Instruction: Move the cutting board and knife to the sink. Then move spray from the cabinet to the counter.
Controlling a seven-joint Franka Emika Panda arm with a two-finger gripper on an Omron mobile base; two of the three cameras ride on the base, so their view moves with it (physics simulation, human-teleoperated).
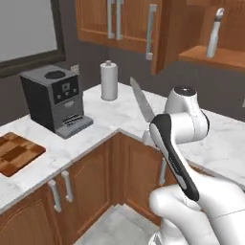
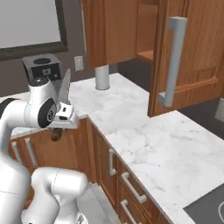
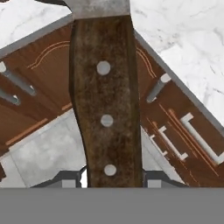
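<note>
Right now my gripper [image 2: 59, 127] is clamped on the chef's knife [image 1: 142, 99] by its handle, blade up and clear of the counter [image 2: 144, 131], so I can carry it sinkward; the cutting board [image 1: 16, 153] waits on the counter.

A home kitchen: marble-look counter [image 1: 115, 112], wooden cabinet [image 1: 125, 24], coffee machine [image 1: 53, 99], paper-towel roll [image 1: 109, 80].

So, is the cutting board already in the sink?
No, the cutting board lies flat on the counter, left of the coffee machine.
</note>
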